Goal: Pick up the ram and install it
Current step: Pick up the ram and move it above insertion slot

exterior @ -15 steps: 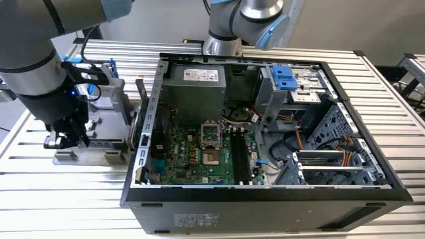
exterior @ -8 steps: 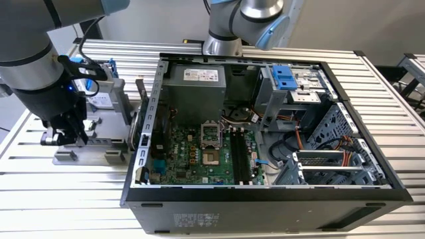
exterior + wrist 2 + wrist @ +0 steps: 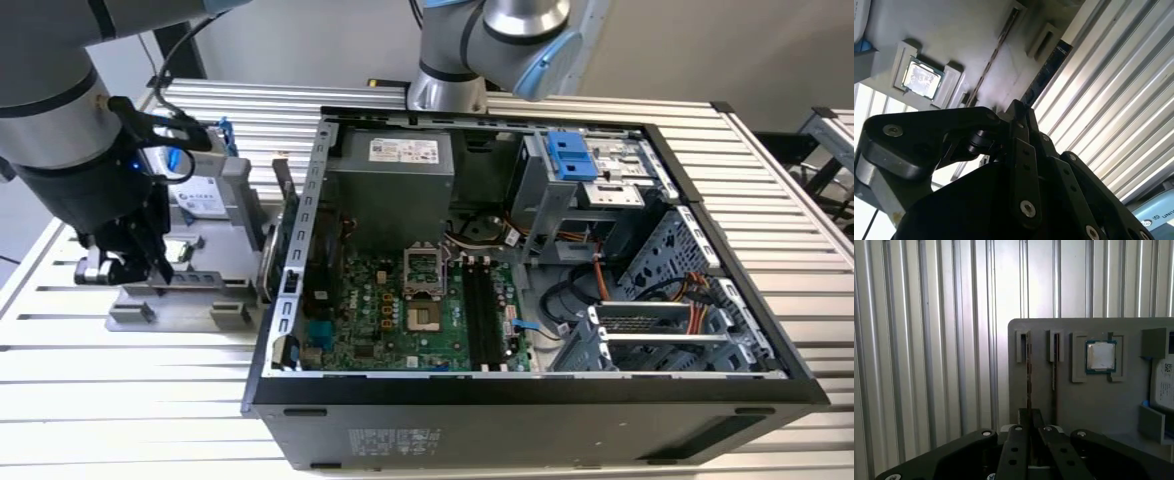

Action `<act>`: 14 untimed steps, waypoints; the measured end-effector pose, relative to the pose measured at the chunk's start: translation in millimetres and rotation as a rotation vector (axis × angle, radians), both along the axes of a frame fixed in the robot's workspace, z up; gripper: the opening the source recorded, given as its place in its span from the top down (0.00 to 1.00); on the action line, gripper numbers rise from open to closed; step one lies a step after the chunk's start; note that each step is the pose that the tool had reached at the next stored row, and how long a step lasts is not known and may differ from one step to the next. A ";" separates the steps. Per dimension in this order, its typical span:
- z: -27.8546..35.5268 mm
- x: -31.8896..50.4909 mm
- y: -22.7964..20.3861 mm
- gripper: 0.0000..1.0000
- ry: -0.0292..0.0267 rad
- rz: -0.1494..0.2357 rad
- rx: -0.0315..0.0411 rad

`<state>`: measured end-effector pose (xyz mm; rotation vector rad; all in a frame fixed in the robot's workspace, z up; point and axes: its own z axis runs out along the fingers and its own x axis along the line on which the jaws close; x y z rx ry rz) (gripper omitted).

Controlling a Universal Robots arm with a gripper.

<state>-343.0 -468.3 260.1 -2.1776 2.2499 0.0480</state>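
With its thin edge down, the ram (image 3: 1028, 372) is being held upright above a slot of the gray holder (image 3: 1094, 405), the slot closest to the holder's outer side. It was stood this way in the slot, most likely, so that its top edge was sticking up and could be grabbed from above. The gripper (image 3: 1030, 414) is being placed right over that edge. Its fingers (image 3: 1016, 440) look pressed together on the ram's two flat sides, pinching it. As far as can be judged, the ram is already lifted out of its slot.

In the second wrist view the ram (image 3: 1046, 75) is being seen from its side, a dark strip running up to the gripper (image 3: 1019, 107).

A second thin stick (image 3: 1055, 365) is being held in the next slot, and the square processor chip (image 3: 1100, 356) is being cradled in its own little pocket just beside that.

In the exterior view the holder is sitting on the ribbed table (image 3: 134, 400), beside the open computer case (image 3: 534, 385). The case is being laid on its side, so the long black slots (image 3: 487, 320) on the green board can be reached from above.
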 end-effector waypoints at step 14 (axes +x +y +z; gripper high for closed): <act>23.2 0.0 0.0 1.00 0.0000 0.000 0.0000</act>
